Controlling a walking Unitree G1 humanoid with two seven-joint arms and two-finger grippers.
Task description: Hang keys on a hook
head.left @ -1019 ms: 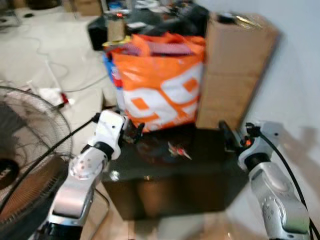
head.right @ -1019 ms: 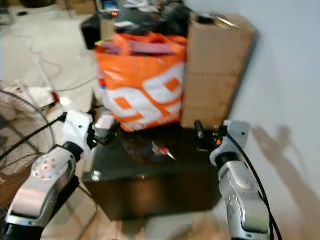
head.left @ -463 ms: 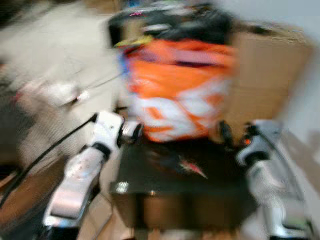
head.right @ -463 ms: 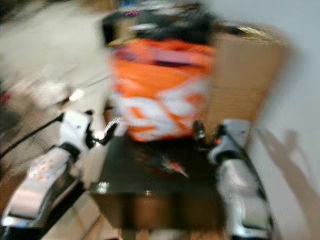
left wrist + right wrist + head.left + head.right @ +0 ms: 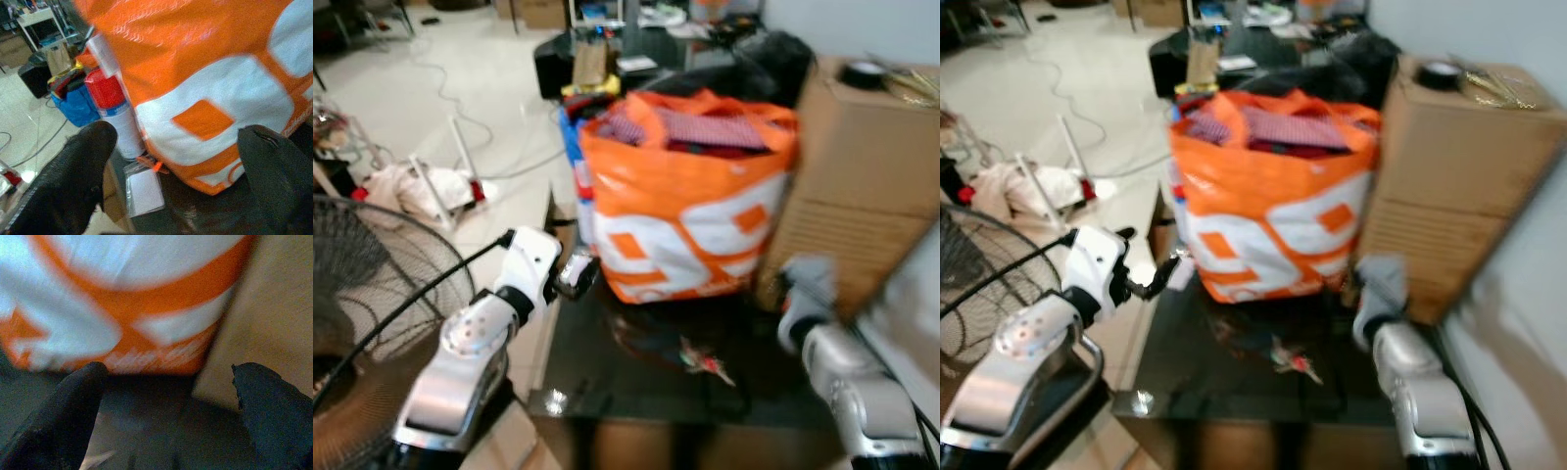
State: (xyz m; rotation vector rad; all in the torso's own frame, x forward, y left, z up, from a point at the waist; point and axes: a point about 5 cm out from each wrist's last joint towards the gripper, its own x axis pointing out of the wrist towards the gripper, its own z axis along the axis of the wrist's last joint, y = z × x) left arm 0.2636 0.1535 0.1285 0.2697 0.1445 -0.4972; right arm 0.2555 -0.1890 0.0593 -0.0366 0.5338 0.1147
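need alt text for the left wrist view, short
The left pincer, open, points at a large orange-and-white bag sitting on a dark table. Beside the bag stand a spray can with a red cap and a small clear-sleeved card lying at the table edge, with a tiled floor beyond.

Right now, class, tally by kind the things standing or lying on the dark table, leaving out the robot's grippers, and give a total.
Orange and white bags: 1
Cardboard boxes: 1
Bunches of keys: 1
Spray cans: 1
Clear-sleeved cards: 1
Total: 5, all on the black table
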